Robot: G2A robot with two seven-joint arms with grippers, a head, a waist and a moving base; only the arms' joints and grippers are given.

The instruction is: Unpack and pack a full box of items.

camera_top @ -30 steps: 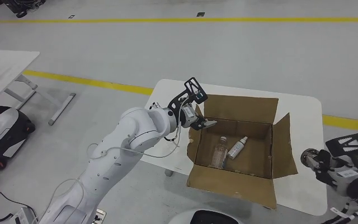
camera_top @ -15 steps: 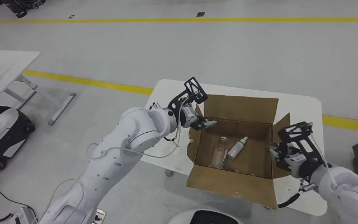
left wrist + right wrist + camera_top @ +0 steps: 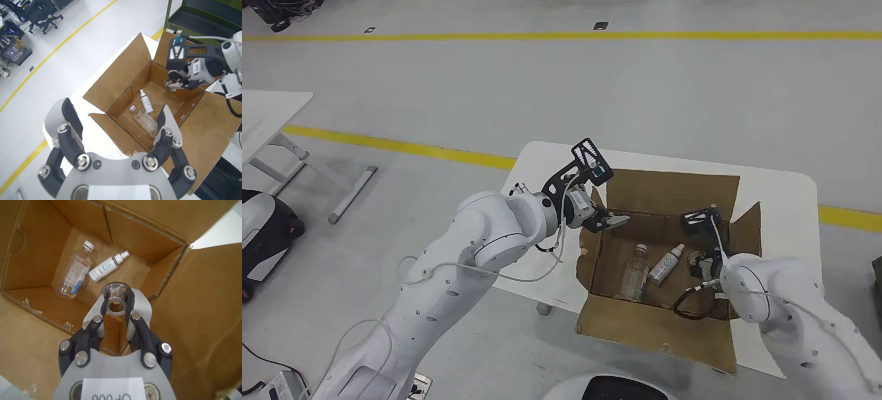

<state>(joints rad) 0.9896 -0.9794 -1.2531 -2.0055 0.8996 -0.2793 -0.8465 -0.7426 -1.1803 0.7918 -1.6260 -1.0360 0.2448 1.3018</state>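
The box (image 3: pixel 672 190) is brown, bottle (image 3: pixel 632 272) clear, spray bottle (image 3: pixel 666 264) white, fitting (image 3: pixel 115 302) silver.

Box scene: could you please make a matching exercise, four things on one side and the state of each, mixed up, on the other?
Things:
1. water bottle
2. spray bottle
3. metal part
4. left gripper

States:
a. open, holding nothing
b. white, lying in the box
c. held by the right gripper
d. clear, lying in the box

Pairs: 1-d, 2-b, 3-c, 4-a.
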